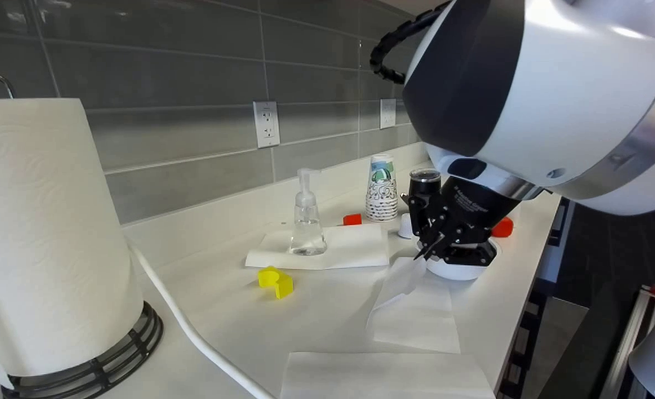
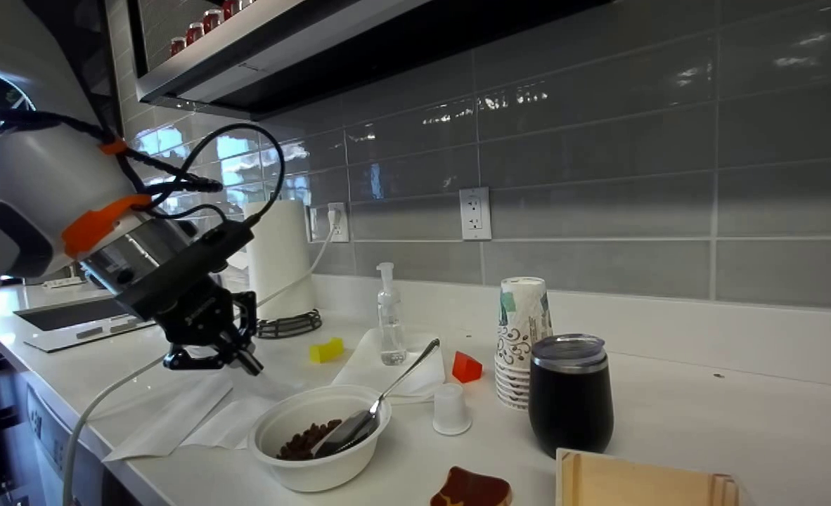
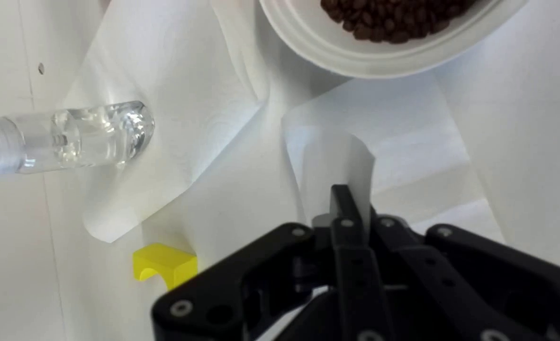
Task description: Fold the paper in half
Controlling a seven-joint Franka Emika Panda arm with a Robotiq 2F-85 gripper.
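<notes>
The paper is a thin white sheet lying on the counter beside the white bowl; it shows in both exterior views [image 1: 424,327] [image 2: 231,422] and in the wrist view [image 3: 417,142]. My gripper [image 1: 426,256] is shut on its edge. The held part rises as a curved flap, while the rest lies flat. In the wrist view the flap stands between the black fingertips [image 3: 356,203], and the near part of the sheet is hidden by the gripper. The gripper tips [image 2: 250,362] also show in an exterior view, tilted down just above the sheet.
The white bowl [image 2: 331,474] holds brown beans and a utensil. A wider white sheet [image 1: 383,377] lies alongside. A soap bottle [image 1: 307,233] stands on another sheet [image 1: 355,249]. A yellow block [image 1: 276,281], paper-towel roll [image 1: 45,233], white cable [image 1: 189,327] and black tumbler [image 2: 571,400] are around.
</notes>
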